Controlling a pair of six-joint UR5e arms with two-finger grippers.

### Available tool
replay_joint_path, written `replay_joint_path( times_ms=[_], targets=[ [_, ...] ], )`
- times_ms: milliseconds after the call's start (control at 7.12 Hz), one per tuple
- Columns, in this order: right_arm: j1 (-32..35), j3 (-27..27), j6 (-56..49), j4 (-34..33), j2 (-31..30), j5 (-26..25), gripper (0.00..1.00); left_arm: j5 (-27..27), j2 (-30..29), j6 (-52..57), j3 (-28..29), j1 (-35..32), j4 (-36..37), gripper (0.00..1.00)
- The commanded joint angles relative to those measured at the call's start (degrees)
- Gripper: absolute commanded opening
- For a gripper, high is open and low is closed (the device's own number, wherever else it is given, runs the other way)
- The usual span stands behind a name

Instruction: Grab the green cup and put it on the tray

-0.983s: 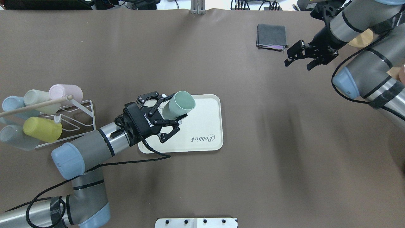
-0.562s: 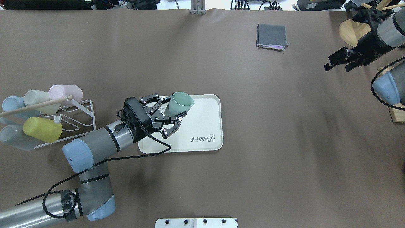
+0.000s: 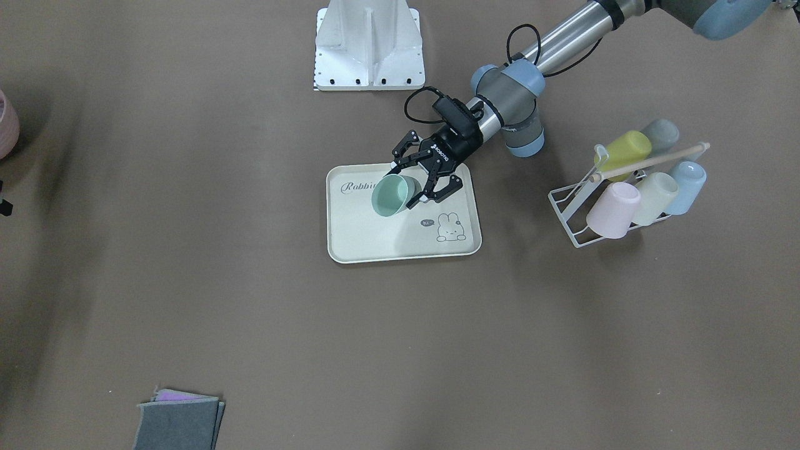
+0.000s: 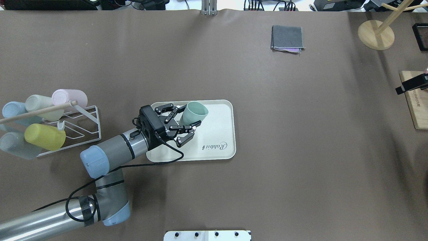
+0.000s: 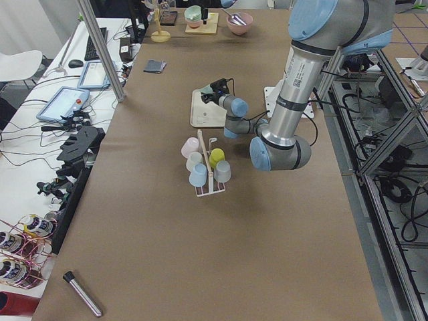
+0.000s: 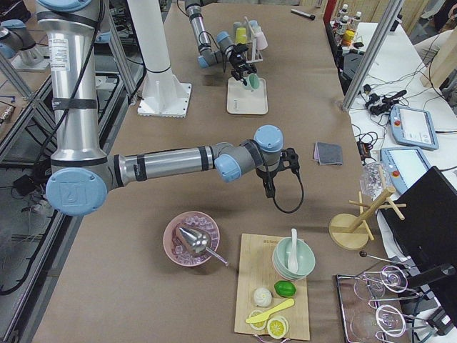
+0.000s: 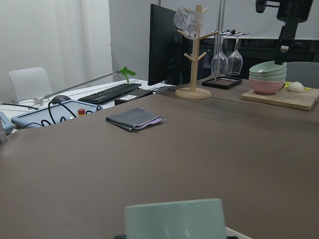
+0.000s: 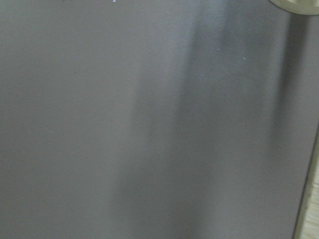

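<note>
The green cup (image 4: 195, 113) is gripped low on its body by the left gripper (image 4: 185, 117), one finger on each side and spread just to the cup's width. It's held tilted, with the mouth turned up and away from the wrist. It's placed over the tray (image 4: 217, 134), close to the far rim and about midway from side to side. Whether the bottom is actually touching the tray can't be told from these angles. The tray's half with the script is left bare, so there's plenty of room inside the rim on that side, while the near corner on the arm's side is covered by the wrist and its cable. The cup rack (image 4: 78, 125) is parked well apart on the left, and lots of open brown table (image 4: 301, 167) is seen to the right and front. A folded grey cloth (image 4: 287, 37) sits far back, well clear. A wooden stand (image 4: 376, 33) and a board (image 4: 416, 110) are kept near the right edge. Only a sliver of the right gripper (image 4: 410, 86) is caught at that edge, so how its fingers are set can't be told.
</note>
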Motion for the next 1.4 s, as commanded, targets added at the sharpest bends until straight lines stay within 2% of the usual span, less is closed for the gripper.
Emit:
replay_joint_path(
  times_ms=[0,140,281,421,702,843,983,1264],
  targets=[
    [3.5,0.78,-3.76,-3.44,-2.74,-1.95,1.0,-0.44,-0.11,-0.17,1.24,0.4,-0.23,0.14],
    [6.74,2.09,-10.39,-12.09,-2.04,-1.95,1.0,-0.45,-0.19,-0.17,1.68,0.4,-0.06,0.15],
    [9.64,6.11,-13.15,-20.7,-2.64,-1.95,1.0,-0.53,-0.28,-0.17,2.03,0.49,-0.14,0.14],
    [10.63,7.63,-15.44,-26.53,-2.91,-1.95,1.0,-0.45,-1.06,-0.17,3.25,0.49,-0.14,0.14],
    [11.42,9.04,-15.64,-31.32,-3.7,-1.6,1.0,-0.45,-2.3,-0.17,4.23,0.49,-0.06,0.14],
    [11.51,9.05,-15.56,-31.51,-4.31,-1.51,1.0,-0.45,-2.22,-0.17,4.41,0.49,-0.05,0.15],
    [11.52,9.05,-15.64,-31.51,-4.93,-1.77,1.0,-0.45,-2.22,-0.17,4.58,0.58,0.03,0.27],
    [11.6,8.96,-15.56,-31.51,-5.02,-1.42,1.0,-0.27,-2.13,-2.34,4.58,1.28,0.12,0.46]
  ],
)
